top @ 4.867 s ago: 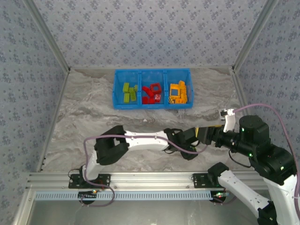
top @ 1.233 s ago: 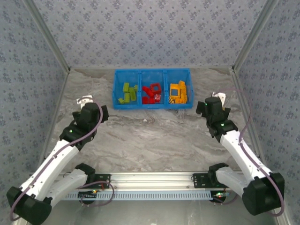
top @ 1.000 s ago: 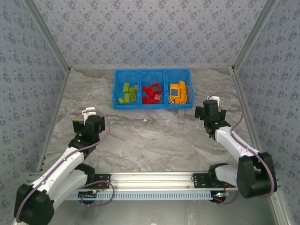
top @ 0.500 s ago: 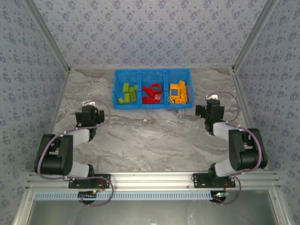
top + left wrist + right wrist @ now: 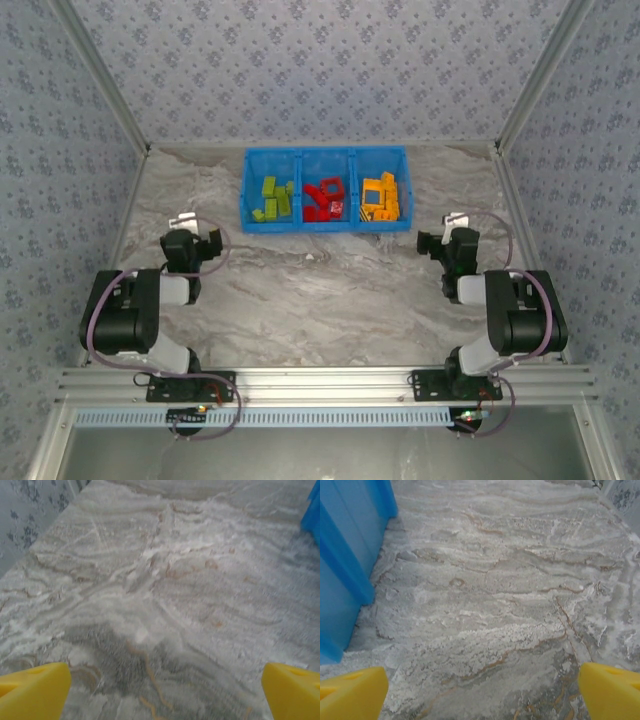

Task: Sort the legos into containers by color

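Legos look light, rigid and slick, so we would pinch one across its flat sides (a frame by one wall). All lie sorted by color in the blue containers at twelve o'clock on the bench. Left end effector at nine and right end effector at three gape wide, holding nothing.
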`<act>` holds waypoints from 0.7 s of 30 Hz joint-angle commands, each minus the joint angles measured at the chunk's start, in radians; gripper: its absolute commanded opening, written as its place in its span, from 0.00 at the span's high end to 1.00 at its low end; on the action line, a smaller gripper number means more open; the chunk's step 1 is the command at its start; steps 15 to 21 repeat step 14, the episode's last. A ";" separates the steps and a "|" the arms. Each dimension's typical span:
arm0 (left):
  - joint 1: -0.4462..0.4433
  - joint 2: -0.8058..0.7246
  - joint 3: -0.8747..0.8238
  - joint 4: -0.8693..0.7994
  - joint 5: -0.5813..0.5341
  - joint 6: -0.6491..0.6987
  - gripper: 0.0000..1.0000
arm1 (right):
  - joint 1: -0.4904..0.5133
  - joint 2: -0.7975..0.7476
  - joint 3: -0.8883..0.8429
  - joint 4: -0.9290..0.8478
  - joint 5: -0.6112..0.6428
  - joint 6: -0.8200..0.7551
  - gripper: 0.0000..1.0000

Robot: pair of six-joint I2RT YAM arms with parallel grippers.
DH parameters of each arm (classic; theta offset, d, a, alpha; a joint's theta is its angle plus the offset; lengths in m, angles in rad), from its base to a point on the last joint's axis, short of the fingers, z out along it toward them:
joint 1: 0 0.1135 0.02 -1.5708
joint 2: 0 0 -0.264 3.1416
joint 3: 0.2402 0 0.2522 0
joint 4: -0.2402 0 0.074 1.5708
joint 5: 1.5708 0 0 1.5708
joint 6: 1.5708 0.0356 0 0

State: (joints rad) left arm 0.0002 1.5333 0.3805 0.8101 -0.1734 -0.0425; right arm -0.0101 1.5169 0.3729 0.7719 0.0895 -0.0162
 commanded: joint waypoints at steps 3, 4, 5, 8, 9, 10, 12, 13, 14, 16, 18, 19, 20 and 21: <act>0.004 -0.001 0.018 0.027 0.022 -0.012 0.02 | -0.009 0.004 0.011 0.043 -0.019 -0.004 0.00; 0.004 -0.003 0.018 0.025 0.021 -0.012 0.02 | -0.010 0.005 0.012 0.045 -0.019 -0.004 0.00; 0.004 -0.003 0.018 0.024 0.022 -0.012 0.02 | -0.011 0.003 0.012 0.045 -0.020 -0.004 0.00; 0.004 -0.002 0.018 0.026 0.021 -0.011 0.02 | -0.012 0.004 0.012 0.043 -0.023 -0.004 0.00; 0.004 -0.002 0.018 0.023 0.022 -0.012 0.02 | -0.012 0.005 0.012 0.043 -0.022 -0.004 0.00; 0.004 -0.002 0.018 0.025 0.021 -0.011 0.02 | -0.013 0.006 0.013 0.040 -0.026 -0.002 0.00; 0.004 -0.002 0.017 0.025 0.022 -0.012 0.02 | -0.015 0.005 0.014 0.040 -0.028 -0.002 0.00; 0.004 -0.002 0.018 0.024 0.021 -0.011 0.02 | -0.014 0.005 0.014 0.041 -0.027 -0.002 0.00; 0.004 -0.002 0.018 0.024 0.021 -0.011 0.02 | -0.015 0.006 0.012 0.041 -0.028 -0.002 0.00; 0.004 -0.002 0.018 0.024 0.021 -0.011 0.02 | -0.015 0.006 0.012 0.041 -0.028 -0.002 0.00; 0.004 -0.002 0.018 0.024 0.021 -0.011 0.02 | -0.015 0.006 0.012 0.041 -0.028 -0.002 0.00; 0.004 -0.002 0.018 0.024 0.021 -0.011 0.02 | -0.015 0.006 0.012 0.041 -0.028 -0.002 0.00; 0.004 -0.002 0.018 0.024 0.021 -0.011 0.02 | -0.015 0.006 0.012 0.041 -0.028 -0.002 0.00; 0.004 -0.002 0.018 0.024 0.021 -0.011 0.02 | -0.015 0.006 0.012 0.041 -0.028 -0.002 0.00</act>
